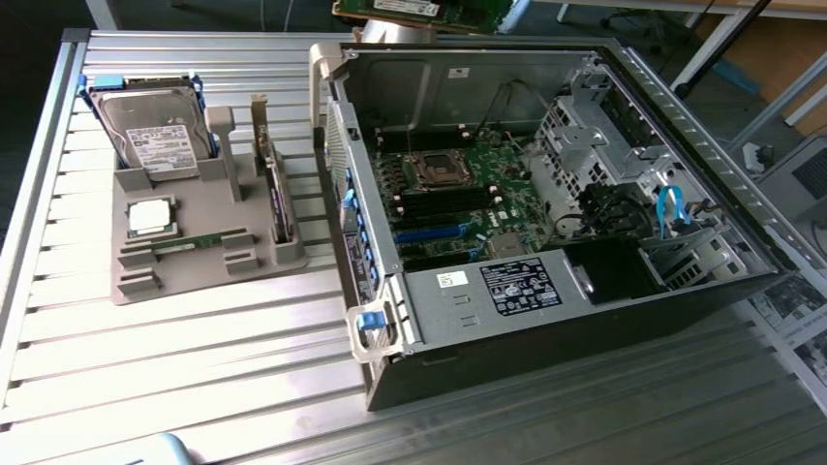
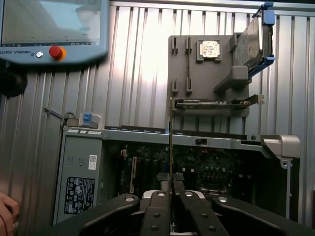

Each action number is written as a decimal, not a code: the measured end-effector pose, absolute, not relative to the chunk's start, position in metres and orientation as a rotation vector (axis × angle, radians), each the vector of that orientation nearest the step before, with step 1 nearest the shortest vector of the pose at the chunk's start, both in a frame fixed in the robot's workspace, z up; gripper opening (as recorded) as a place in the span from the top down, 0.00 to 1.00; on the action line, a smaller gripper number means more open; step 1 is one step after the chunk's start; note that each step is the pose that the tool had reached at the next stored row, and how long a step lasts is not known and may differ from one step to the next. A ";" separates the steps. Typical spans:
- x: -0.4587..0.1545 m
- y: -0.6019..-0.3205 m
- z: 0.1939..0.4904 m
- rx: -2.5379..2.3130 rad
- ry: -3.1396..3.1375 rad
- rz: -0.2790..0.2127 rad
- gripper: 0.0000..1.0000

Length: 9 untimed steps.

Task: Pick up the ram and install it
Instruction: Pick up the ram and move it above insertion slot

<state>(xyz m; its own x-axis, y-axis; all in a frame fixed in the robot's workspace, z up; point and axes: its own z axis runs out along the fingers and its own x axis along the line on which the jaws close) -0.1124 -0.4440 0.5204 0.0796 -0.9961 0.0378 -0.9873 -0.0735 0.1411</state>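
Note:
In the wrist view my gripper (image 2: 171,177) is shut on the ram (image 2: 171,137), a thin stick seen edge-on that stands straight up from between the fingertips. It hangs above the open computer case (image 2: 197,142), over the dark motherboard (image 2: 206,169). In the exterior view a second ram stick (image 1: 197,242) lies in the grey holder (image 1: 142,281) to the left of the case. The motherboard (image 1: 478,189) there shows black and blue memory slots (image 1: 440,218).
The grey holder also carries a hard drive (image 1: 155,136), a square silver processor (image 1: 151,215) and an upright expansion card (image 1: 271,184). A teach pendant (image 2: 49,29) lies beyond the case. A hand (image 2: 7,214) rests beside the case, near its power supply label (image 2: 78,194). Everything sits on a ribbed metal table (image 1: 194,368).

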 end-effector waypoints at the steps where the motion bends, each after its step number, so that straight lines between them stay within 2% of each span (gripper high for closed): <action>1: -0.111 -0.444 0.520 2.209 -2.045 -0.104 0.87; 9: -0.099 -0.444 0.515 2.207 -2.043 -0.108 0.87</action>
